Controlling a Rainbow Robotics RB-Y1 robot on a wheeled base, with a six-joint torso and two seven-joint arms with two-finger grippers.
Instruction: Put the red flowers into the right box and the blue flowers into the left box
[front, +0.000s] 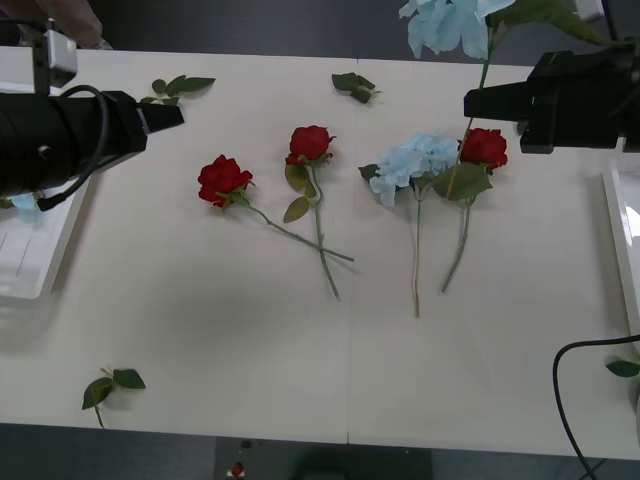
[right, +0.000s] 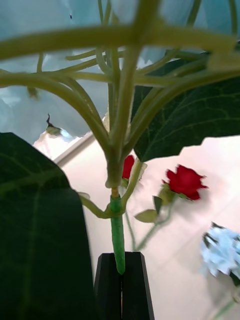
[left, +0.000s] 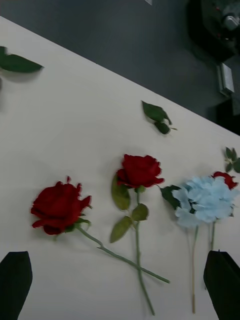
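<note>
A blue flower (right: 120, 150) hangs lifted above the counter (front: 300, 340), its stem clamped between the black fingers of the right tool (right: 121, 280), whose arm reaches in level from the right. The left tool (left: 120, 285) hovers at the left, fingers apart, over three red roses (front: 222, 180) and another blue flower (front: 410, 162) that is probably touching the rightmost rose.

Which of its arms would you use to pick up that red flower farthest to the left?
Probably the left: the left gripper hovers open right over that red flower, while the right gripper is shut on a blue flower.
</note>
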